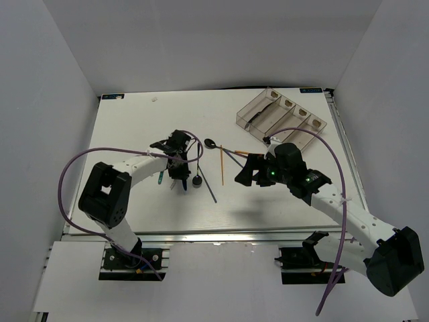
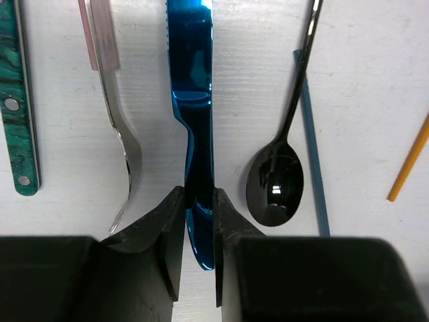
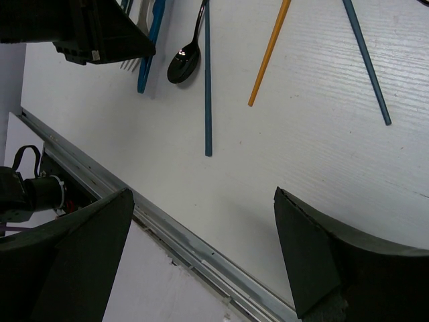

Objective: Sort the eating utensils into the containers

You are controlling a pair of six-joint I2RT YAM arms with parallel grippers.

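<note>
Cutlery lay flat on the table (image 2: 375, 87): teal handle (image 2: 17, 121), fork (image 2: 124, 147), blue knife (image 2: 191, 67), black spoon (image 2: 275, 181), then chopsticks (image 2: 312, 134). The left gripper (image 2: 198, 194) had its fingers pressed against both edges of the knife's handle, near its end. The knife looked thin, stiff and glossy, probably light but slippery, so a firm pinch there seemed right. The right gripper (image 3: 201, 261) hung wide open and empty, with the bins (image 1: 281, 114) beyond it.
</note>
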